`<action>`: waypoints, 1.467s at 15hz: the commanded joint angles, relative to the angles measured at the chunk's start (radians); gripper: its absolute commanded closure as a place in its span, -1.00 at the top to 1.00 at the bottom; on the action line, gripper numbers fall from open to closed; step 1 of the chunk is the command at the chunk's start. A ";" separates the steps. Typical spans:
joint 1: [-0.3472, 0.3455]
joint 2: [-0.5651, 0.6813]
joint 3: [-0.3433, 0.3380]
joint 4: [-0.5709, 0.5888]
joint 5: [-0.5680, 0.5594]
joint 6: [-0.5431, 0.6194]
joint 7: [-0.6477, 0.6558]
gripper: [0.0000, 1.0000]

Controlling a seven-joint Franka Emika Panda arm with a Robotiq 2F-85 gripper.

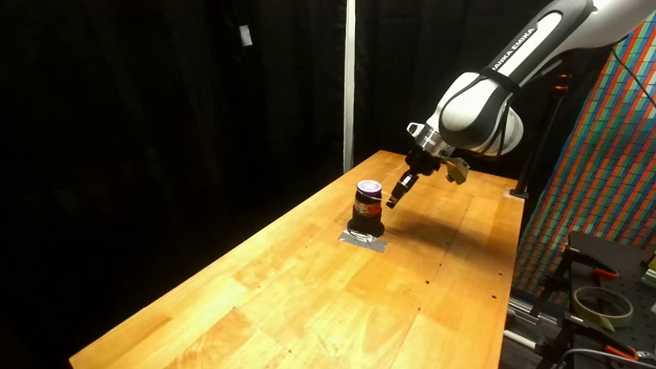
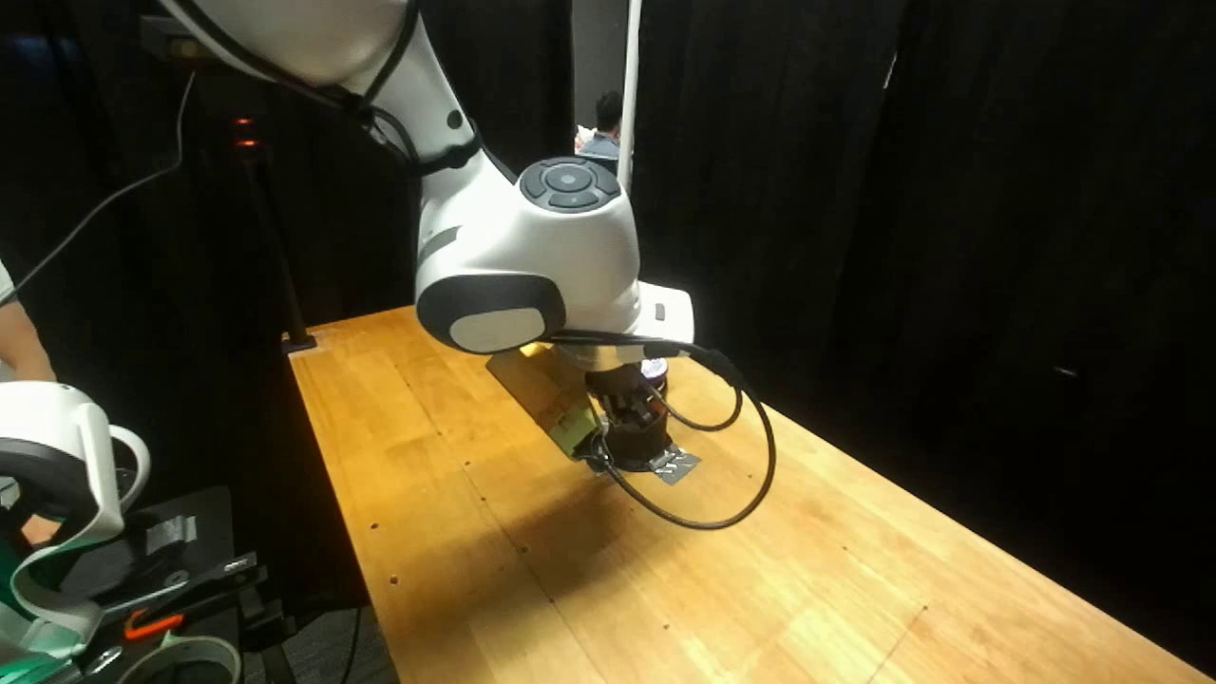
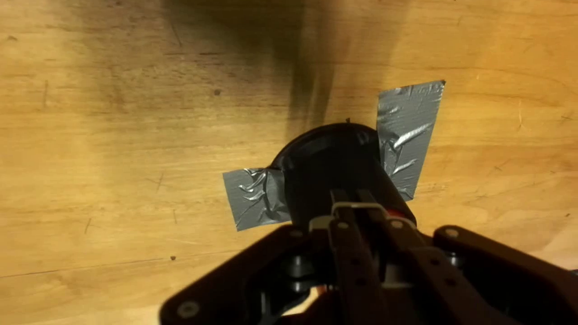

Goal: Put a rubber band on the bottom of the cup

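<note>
Black curtains (image 1: 169, 128) behind, cup (image 1: 367, 208) anchored on the table (image 1: 307, 297)

Clenched with little or no gap, the fingers (image 1: 401, 189) carry a pale rubber band (image 3: 359, 205) across them, seemingly hooked for stretching. In an exterior view it slants to the cup, just under the purple-and-white top (image 1: 369, 186). The cup stands just beside them, perhaps upside down to offer its bottom. Grey tape (image 3: 406, 140) fastens its foot, likely so the pull won't drag it.
</note>
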 commanded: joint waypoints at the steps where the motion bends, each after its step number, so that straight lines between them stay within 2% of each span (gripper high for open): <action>1: -0.174 0.031 0.184 -0.034 0.084 0.111 -0.118 -0.77; 5: -0.370 0.104 0.374 -0.055 0.077 0.206 -0.172 -0.76; 7: -0.459 0.147 0.453 -0.073 0.057 0.250 -0.187 -0.65; 9: -0.548 0.193 0.528 -0.095 0.035 0.287 -0.209 -0.68; 11: -0.631 0.243 0.596 -0.120 0.008 0.319 -0.230 -0.80; 12: -0.663 0.258 0.594 -0.146 -0.158 0.331 -0.098 -0.78; 15: -0.760 0.328 0.620 -0.188 -0.393 0.362 0.000 -0.81; 17: -0.797 0.366 0.601 -0.208 -0.565 0.391 0.094 -0.80; 20: -0.852 0.426 0.588 -0.224 -0.753 0.403 0.176 -0.81; 22: -0.882 0.466 0.591 -0.229 -0.837 0.407 0.208 -0.81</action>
